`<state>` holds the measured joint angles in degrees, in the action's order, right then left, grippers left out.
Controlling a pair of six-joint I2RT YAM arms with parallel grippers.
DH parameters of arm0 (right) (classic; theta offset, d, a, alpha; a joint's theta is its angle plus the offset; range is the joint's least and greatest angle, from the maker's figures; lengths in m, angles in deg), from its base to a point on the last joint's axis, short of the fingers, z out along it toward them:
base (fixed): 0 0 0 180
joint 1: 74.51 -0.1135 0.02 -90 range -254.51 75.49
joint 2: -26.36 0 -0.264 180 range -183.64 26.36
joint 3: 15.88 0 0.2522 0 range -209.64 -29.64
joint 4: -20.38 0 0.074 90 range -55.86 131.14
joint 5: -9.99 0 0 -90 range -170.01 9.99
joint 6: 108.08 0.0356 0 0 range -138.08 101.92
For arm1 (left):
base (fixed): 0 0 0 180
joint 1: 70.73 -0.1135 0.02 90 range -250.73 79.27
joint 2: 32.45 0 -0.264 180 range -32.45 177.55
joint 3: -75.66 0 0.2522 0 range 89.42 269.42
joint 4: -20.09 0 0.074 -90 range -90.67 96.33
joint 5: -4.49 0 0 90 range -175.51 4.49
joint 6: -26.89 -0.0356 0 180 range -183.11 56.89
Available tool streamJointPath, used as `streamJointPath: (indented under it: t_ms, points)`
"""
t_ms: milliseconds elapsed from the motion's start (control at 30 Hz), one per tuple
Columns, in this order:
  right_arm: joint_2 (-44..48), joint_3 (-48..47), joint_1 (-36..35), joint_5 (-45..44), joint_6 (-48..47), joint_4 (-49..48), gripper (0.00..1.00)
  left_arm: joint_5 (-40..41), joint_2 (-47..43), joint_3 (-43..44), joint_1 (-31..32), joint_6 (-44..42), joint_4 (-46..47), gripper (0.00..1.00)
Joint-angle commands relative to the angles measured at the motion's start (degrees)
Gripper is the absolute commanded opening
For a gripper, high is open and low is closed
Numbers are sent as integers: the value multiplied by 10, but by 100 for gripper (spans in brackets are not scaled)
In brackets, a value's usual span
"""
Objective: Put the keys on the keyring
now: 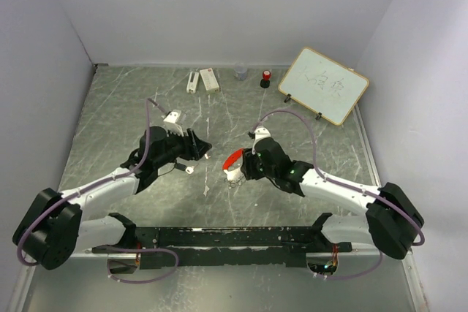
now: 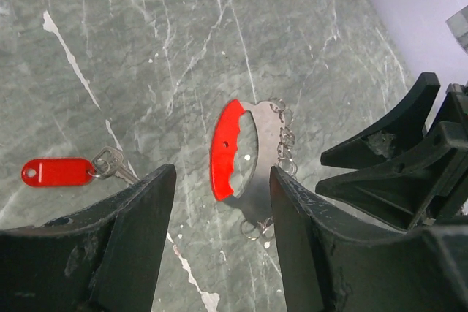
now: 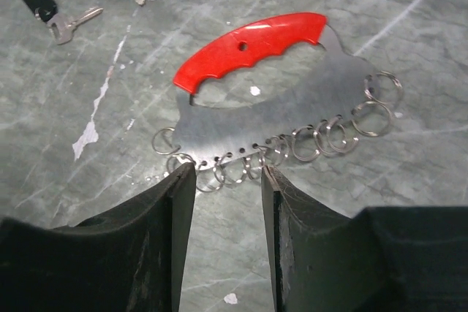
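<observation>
The keyring (image 3: 292,100) lies flat on the marble table: a curved grey metal plate with a red grip and several small silver rings along its edge. It also shows as the keyring (image 2: 267,137) and the keyring (image 1: 232,162). My right gripper (image 3: 228,169) is open, its tips at the row of rings with nothing clamped. The left gripper (image 2: 223,180) hovers open just short of the plate, empty. A key with a red tag (image 2: 57,172) lies left of it. Another key, with a black tag (image 3: 44,6), rests left of the plate.
A small whiteboard (image 1: 323,85) leans at the back right. A red-capped black cylinder (image 1: 265,78), a small clear cup (image 1: 240,72) and white blocks (image 1: 202,80) stand along the back wall. The right arm's fingers (image 2: 395,151) crowd the left wrist view.
</observation>
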<state>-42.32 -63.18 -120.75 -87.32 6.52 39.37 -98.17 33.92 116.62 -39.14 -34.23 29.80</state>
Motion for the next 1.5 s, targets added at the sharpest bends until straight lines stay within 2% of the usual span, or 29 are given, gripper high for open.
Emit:
streamJointPath:
  t_ms: [0, 133, 333, 700, 900, 1233, 1467]
  points:
    - [-14, 0, -1, 51, -22, -54, 41, 0, 30, -1, 15, -16, 37, 64]
    - [-16, 31, -4, 69, -23, -91, 40, 30, 46, -23, 47, -22, 65, 64]
    - [-14, 33, -12, 57, -11, -69, 40, 45, 61, -30, 64, -5, 51, 64]
    - [-58, -24, -2, -77, 29, 13, 42, 58, 121, 16, 72, -29, 32, 62]
    - [-62, -19, 18, -61, 27, 6, 40, 59, 116, 5, 72, -19, 52, 62]
    - [-68, -3, 22, -29, 21, -26, 32, 61, 118, 0, 73, -11, 59, 61]
    - [-81, 7, 22, -19, 26, -47, 31, 67, 108, -5, 73, -8, 57, 61]
